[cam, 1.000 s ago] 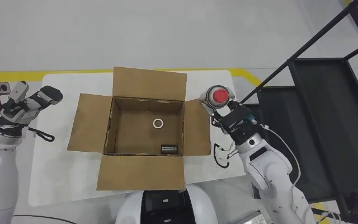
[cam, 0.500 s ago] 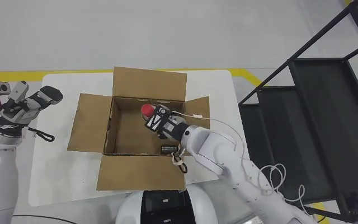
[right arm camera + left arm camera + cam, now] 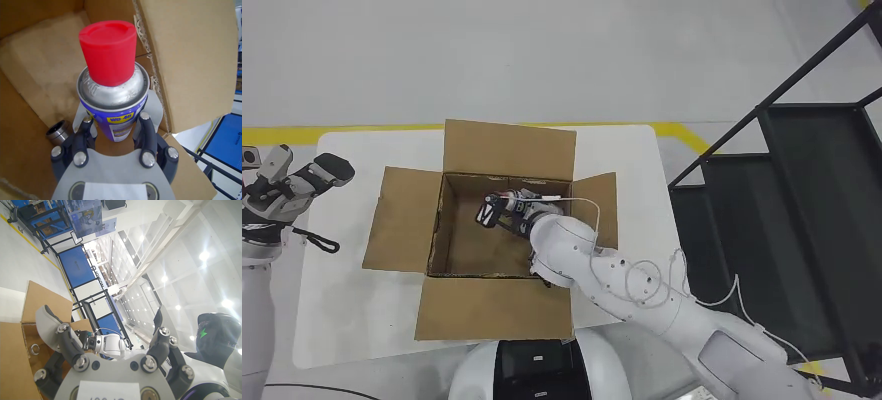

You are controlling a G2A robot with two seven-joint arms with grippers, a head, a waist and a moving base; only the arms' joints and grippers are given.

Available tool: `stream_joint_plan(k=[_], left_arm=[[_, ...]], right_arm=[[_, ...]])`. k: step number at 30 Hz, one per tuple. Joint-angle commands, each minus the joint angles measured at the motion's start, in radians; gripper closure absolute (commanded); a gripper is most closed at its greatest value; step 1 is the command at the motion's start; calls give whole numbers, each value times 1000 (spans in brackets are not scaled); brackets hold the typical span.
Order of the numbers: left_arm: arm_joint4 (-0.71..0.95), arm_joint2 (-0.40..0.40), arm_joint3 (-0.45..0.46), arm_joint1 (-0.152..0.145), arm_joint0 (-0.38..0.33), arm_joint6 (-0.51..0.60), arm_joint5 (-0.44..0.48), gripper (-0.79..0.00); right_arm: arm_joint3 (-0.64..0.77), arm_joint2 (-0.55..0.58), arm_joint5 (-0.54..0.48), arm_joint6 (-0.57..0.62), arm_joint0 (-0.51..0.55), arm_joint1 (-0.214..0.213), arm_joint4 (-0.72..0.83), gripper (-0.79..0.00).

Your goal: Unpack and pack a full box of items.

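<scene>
An open cardboard box (image 3: 510, 148) sits on a white table (image 3: 352, 300), all four flaps folded outward. The right gripper (image 3: 490, 212) is down inside the box, toward its back wall, its two fingers closed against the sides of a spray can (image 3: 113, 98). In the right wrist view, the can has a blue body, a silver domed top and a red cap (image 3: 108, 56). The can carries a yellow label patch with dark lettering, a panel of small print beneath it, and stamped characters on the silver dome. Whether the can touches the box floor cannot be told. A short metal cylinder (image 3: 56, 130) lies on the floor just beside the gripper, and a metal ring (image 3: 35, 348) lies there too. The left gripper (image 3: 102, 317) hangs beyond the table's left edge, well apart from the box, its fingers spread wide and holding nothing.
</scene>
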State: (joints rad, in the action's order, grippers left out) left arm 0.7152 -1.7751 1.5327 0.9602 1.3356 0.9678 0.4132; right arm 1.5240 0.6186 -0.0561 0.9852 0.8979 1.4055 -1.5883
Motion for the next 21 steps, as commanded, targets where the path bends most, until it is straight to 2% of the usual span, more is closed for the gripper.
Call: stream_joint_plan(k=[1,2,7,11,16,21], left_arm=[[0,0,0,0,0,0,0,-785],[0,0,0,0,0,0,0,-785],[0,0,0,0,0,0,0,-785],[-4,0,0,0,1,-13,-6,-785],[-73,-2,-51,0,-32,-93,-20,-785],[-138,33,-195,2,-121,-144,-22,-785]], right_arm=[[-67,-25,9,7,-31,20,-5,-382],[-91,-32,10,8,-41,29,8,-785],[-150,-50,7,-23,-69,60,37,-785],[-115,-37,-39,-72,-50,60,54,-785],[40,61,-130,-176,54,24,119,-785],[267,265,-284,-282,250,-37,283,-785]])
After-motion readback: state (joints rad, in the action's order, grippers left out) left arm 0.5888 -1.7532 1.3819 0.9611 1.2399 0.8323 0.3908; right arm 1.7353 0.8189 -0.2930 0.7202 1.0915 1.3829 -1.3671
